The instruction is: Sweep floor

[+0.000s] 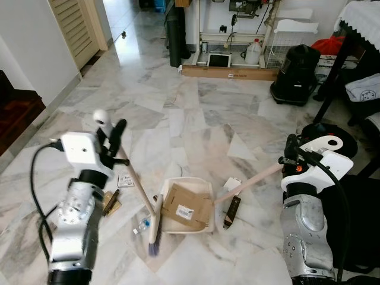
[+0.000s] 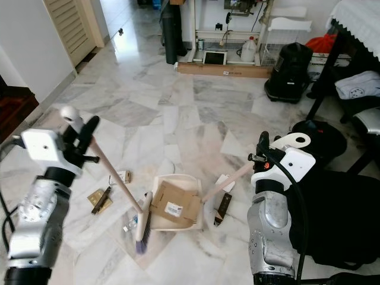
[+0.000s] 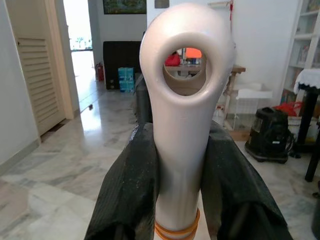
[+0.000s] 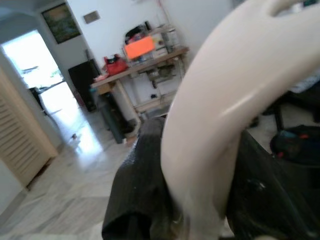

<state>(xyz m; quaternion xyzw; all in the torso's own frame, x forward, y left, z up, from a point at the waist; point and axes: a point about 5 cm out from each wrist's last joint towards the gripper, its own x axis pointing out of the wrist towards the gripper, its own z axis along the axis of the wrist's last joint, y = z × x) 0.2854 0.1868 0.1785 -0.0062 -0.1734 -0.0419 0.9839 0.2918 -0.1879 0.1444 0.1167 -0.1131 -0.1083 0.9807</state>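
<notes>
On marble, left pincer [image 1: 113, 138] grips broom [image 1: 155, 228]; right pincer [image 1: 291, 155] grips dustpan [image 1: 202, 184]; cardboard label [image 1: 185, 209] unreadable.

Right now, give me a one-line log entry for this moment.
left gripper: shut on broom handle | right gripper: shut on dustpan handle | dustpan: on floor, holds cardboard | broom head: beside dustpan | litter: wrapper, bottle

below the left gripper [image 1: 113, 142], the broom [image 1: 155, 228] bristles blur together; small scraps [image 1: 142, 224] beside them are too small to tell. cardboard [image 1: 188, 203] hides most of the dustpan [image 1: 172, 224].
</notes>
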